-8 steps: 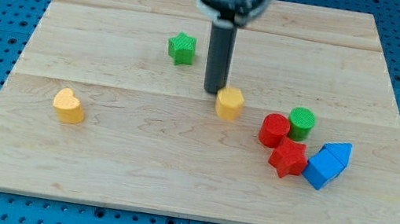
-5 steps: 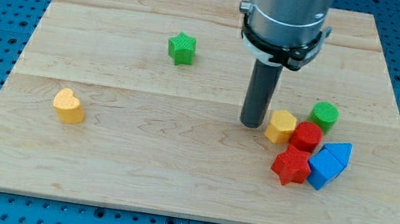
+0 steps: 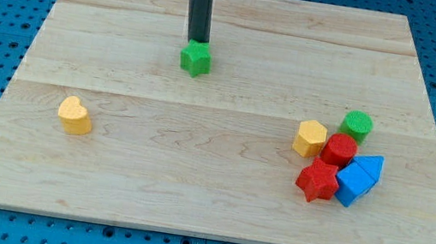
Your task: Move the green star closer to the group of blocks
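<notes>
The green star [image 3: 196,58] lies in the upper middle of the worktop [image 3: 106,175], with no clear long axis, and my tip [image 3: 198,41] touches its top side; the arm carries no jaws, only the rod. Bare wood lies between the star and the group at the view's right. That group holds a yellow hexagon block [image 3: 310,138], green cylinder [image 3: 357,125], red cylinder [image 3: 339,149], red star [image 3: 316,181] and two blue blocks [image 3: 357,179], while a yellow heart [image 3: 74,114] lies well apart at the left.

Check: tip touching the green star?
Cannot tell. In the camera view my tip meets the green star's top edge with no visible gap, but overlap could be perspective.
</notes>
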{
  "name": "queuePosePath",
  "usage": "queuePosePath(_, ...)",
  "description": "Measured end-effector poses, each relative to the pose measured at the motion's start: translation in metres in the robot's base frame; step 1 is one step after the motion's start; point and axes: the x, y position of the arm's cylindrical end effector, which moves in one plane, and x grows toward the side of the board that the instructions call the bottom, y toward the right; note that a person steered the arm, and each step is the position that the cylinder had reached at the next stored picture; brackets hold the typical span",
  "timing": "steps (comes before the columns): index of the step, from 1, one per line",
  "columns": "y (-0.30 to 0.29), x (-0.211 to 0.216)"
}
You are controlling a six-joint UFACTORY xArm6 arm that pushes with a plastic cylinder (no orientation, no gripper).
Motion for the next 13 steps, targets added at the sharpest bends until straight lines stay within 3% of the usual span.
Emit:
queuePosePath(1, 0.04, 0.04)
queuePosePath(4, 0.047, 0.027)
queuePosePath(5, 0.03, 0.027)
queuePosePath(6, -0.04, 0.027)
queuePosePath(8, -0.03, 0.058)
queuePosePath(9, 0.015, 0.076)
queuePosePath(10, 0.101, 0.134)
queuePosePath(11, 0.126, 0.163)
queuePosePath(12, 0.032, 0.167)
queuePosePath(13, -0.046, 0.221)
